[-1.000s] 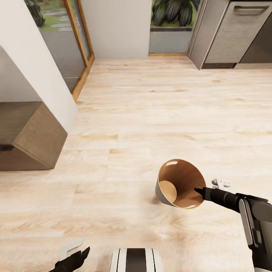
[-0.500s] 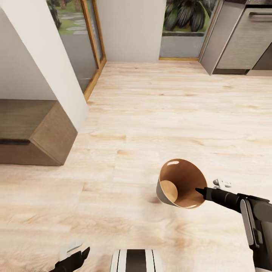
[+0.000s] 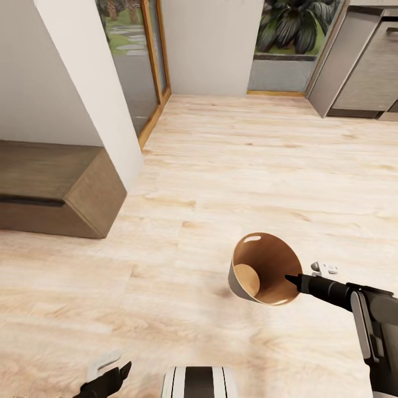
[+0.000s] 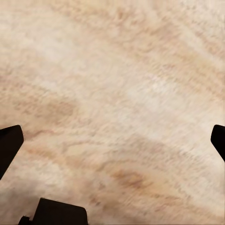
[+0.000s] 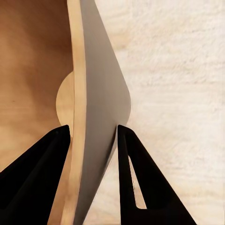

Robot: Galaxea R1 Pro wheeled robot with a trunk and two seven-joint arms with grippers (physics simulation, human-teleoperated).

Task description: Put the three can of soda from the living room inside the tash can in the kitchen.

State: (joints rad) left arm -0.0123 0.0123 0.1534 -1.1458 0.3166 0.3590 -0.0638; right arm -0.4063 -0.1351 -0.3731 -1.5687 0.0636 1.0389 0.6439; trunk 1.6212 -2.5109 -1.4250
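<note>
Right tool (image 5: pixel 93 136) pinching the wall of the tilted bin (image 3: pixel 264 268) above the wood floor (image 3: pixel 221 166); left tool (image 4: pixel 112 140) spread, holding nothing.

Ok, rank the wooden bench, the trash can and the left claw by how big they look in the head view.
1. Wooden bench, largest by far.
2. Trash can, held by the right claw, so nearness inflates it.
3. Left claw, smallest, partly cut off at the frame edge.
</note>
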